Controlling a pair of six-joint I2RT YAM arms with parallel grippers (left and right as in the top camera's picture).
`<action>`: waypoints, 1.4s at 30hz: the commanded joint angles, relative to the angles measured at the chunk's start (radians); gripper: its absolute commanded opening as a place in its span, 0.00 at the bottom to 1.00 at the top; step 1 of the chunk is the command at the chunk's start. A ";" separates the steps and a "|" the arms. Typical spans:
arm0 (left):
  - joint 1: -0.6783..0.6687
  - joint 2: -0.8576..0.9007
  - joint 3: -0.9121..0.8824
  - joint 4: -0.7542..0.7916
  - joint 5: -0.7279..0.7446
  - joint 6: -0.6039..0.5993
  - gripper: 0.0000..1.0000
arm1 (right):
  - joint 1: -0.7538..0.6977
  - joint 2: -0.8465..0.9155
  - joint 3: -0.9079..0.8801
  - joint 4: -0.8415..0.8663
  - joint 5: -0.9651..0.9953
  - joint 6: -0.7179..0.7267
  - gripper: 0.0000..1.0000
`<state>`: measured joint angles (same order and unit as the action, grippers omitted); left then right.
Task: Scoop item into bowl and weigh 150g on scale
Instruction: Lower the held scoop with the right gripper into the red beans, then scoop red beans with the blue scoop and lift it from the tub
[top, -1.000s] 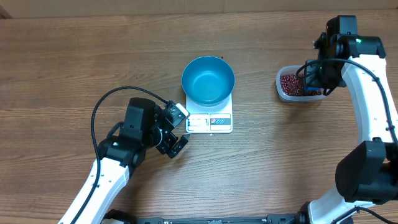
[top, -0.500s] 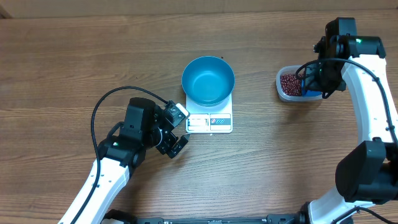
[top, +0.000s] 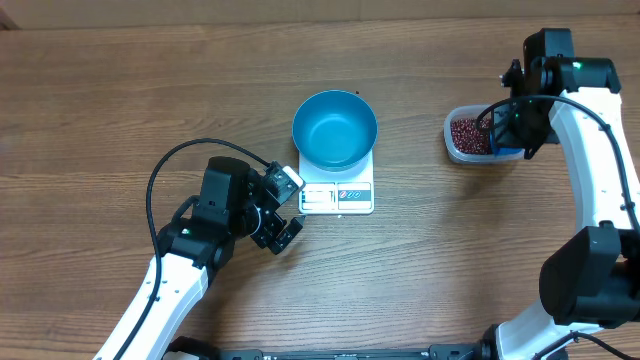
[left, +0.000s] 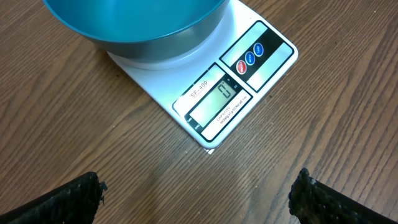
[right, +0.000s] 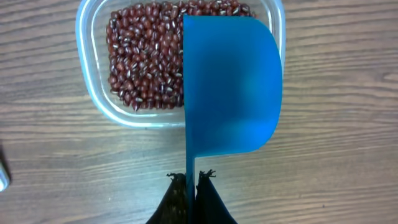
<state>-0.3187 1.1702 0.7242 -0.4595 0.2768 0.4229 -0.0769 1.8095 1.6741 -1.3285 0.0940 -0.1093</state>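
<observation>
Jaws pinching the handle of the blue scoop (right: 233, 87), the right gripper (right: 191, 180) is holding it edge-on over the beans (right: 146, 56) in their tub (right: 87, 81), apparently starting a first scoop needing a dip and twist, while the left gripper (left: 199, 193) is idling, spread wide, beside the scale (top: 338, 197) bearing the empty bowl (top: 334, 129).

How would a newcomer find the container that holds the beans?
Start at the white scale in the middle of the wooden table, with the blue bowl on it. To its right stands a clear plastic tub. It alone is transparent and holds small red-brown beans.
</observation>
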 joint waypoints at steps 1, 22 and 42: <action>0.004 0.008 -0.005 0.000 0.001 0.019 1.00 | 0.001 -0.001 0.064 0.000 -0.025 0.000 0.04; 0.004 0.008 -0.005 0.000 0.001 0.019 1.00 | 0.001 0.293 0.481 -0.337 -0.060 0.026 0.03; 0.004 0.008 -0.005 0.000 0.001 0.019 0.99 | -0.010 0.393 0.480 -0.304 0.018 0.034 0.04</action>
<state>-0.3187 1.1702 0.7242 -0.4591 0.2768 0.4229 -0.0788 2.1799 2.1231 -1.6375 0.0856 -0.0814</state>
